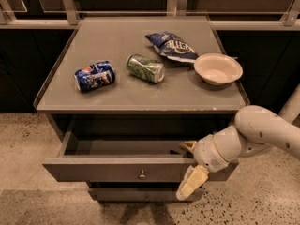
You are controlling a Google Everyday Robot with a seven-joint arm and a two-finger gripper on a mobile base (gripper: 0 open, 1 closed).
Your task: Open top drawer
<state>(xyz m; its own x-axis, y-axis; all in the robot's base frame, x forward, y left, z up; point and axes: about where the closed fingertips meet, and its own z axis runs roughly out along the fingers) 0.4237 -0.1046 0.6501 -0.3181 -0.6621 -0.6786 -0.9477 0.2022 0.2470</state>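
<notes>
The top drawer (pixel 117 168) is pulled out from the cabinet, its shallow grey box showing and a small round metal knob (pixel 142 175) at the centre of its flat front. My gripper (pixel 183 171) is at the right end of the drawer front. It is open: one finger (pixel 187 146) reaches over the top edge into the drawer box, the other cream finger (pixel 191 183) hangs in front of the panel. The white arm comes in from the right.
On the cabinet top (pixel 140 95) lie a crushed blue can (pixel 94 76), a green can (pixel 146 68), a blue chip bag (pixel 172 46) and a white bowl (pixel 218 68). A lower drawer front (pixel 136 193) shows beneath. The floor is speckled; a railing runs behind.
</notes>
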